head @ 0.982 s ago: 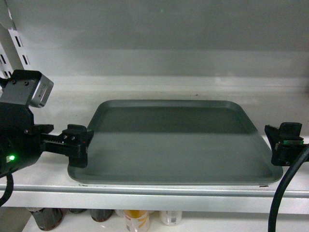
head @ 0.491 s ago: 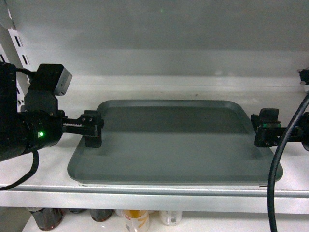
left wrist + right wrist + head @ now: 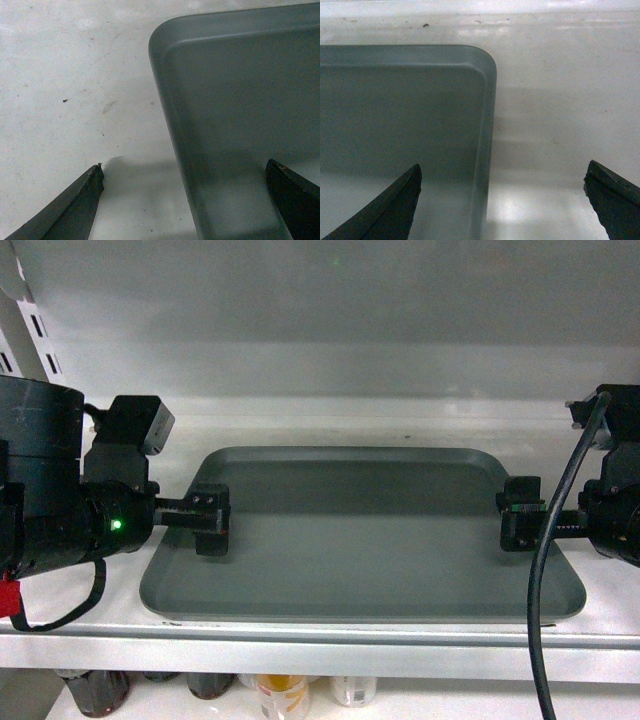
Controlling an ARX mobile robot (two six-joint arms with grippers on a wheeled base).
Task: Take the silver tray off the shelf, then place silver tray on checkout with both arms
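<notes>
Both wrist views cut off the silver tray (image 3: 235,100) and jaws.

Both arms are in from the sides: the left pincer (image 3: 211,521) now straddles the silver tray's (image 3: 360,540) left rim, and the right pincer (image 3: 520,514) its right rim, fingers spread.

You face a pale grey back panel (image 3: 330,320) with a slotted white upright (image 3: 35,325) at left, and bottles (image 3: 280,695) stand on the level below.
</notes>
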